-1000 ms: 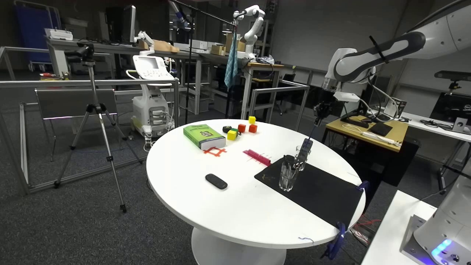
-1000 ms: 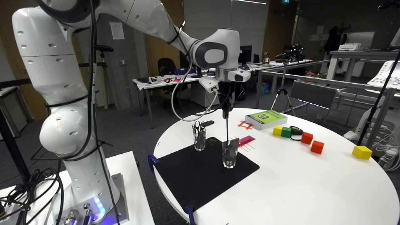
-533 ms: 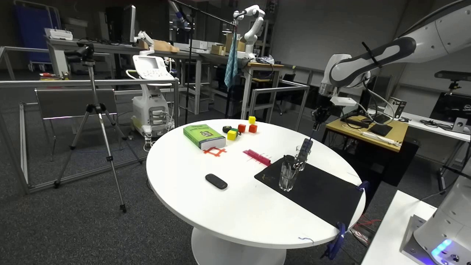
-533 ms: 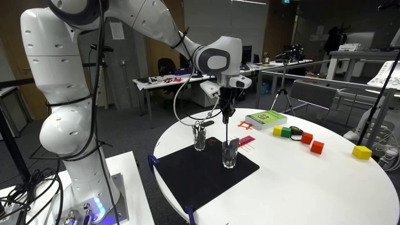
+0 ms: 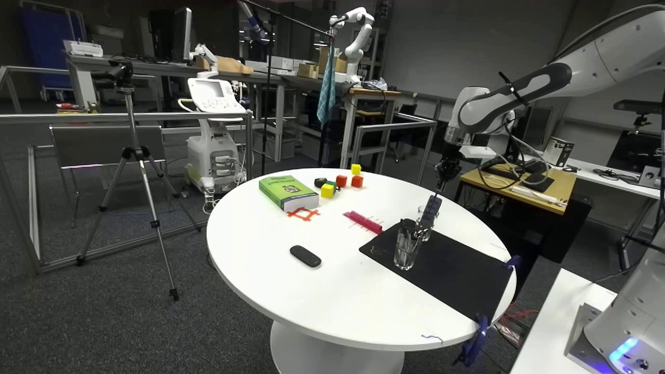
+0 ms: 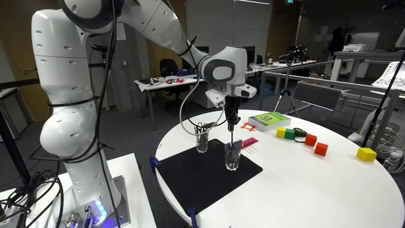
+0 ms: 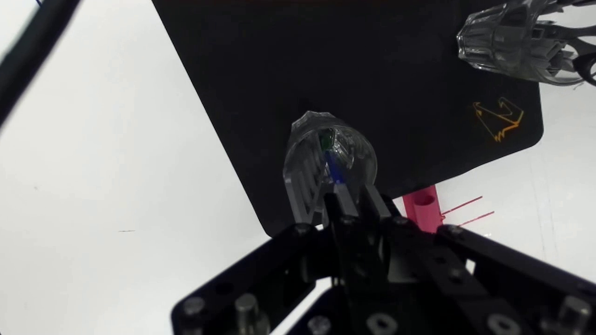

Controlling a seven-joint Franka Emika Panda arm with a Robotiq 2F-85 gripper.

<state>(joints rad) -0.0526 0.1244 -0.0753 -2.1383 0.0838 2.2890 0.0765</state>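
Observation:
My gripper is above a clear glass and is shut on a thin dark blue rod. The gripper also shows in an exterior view and in the wrist view. The rod runs down into the glass; in the wrist view its blue part shows inside, near a small green spot. A flat grey slotted piece leans in the same glass and stands out above its rim, beside the fingers. Where the rod meets the fingertips is partly hidden.
A black mat lies under the glass. A second glass with scissors and tools stands on it. A pink holder, a green book, a black remote-like object and several coloured cubes are on the white table.
My gripper has moved down toward the glass. Less of the blue rod shows between the fingertips and the rim. The glasses and the other things on the table have not moved.

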